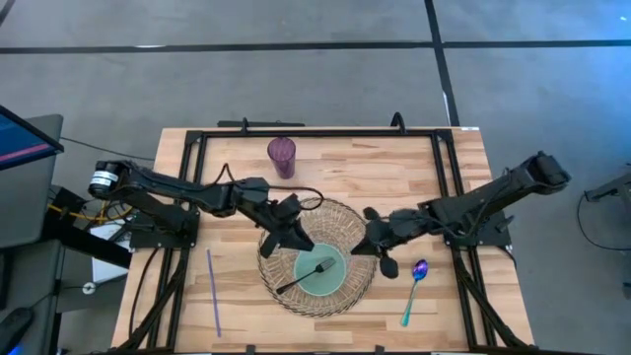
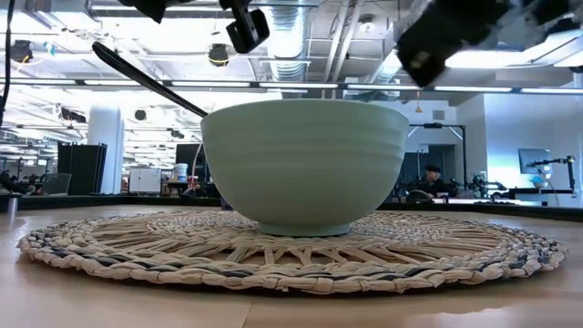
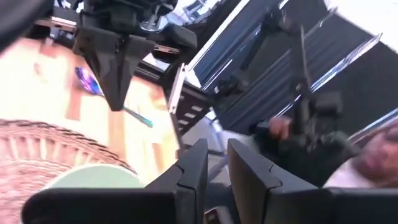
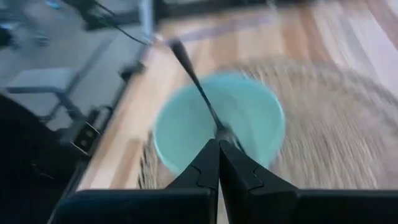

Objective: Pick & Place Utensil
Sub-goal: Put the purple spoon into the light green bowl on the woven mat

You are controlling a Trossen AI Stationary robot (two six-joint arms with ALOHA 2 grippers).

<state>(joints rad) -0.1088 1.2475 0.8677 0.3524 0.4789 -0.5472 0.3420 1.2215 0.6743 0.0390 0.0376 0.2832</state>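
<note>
A black fork (image 1: 304,276) lies in the pale green bowl (image 1: 330,281). Its head is inside and its handle (image 2: 146,78) leans over the rim toward the table's near left. The bowl stands on a round woven mat (image 1: 345,222). An iridescent blue spoon (image 1: 415,287) lies on the table right of the mat. My left gripper (image 1: 300,240) hovers over the mat just left of the bowl, open by a narrow gap (image 3: 217,165) and empty. My right gripper (image 1: 363,247) hangs above the mat's right side, shut (image 4: 217,155) and empty, pointing at the bowl.
A purple cup (image 1: 281,156) stands near the table's far edge. A thin purple straw (image 1: 213,292) lies on the wood left of the mat. A black frame (image 1: 315,132) runs around the tabletop. People sit in the room beyond the table (image 2: 428,178).
</note>
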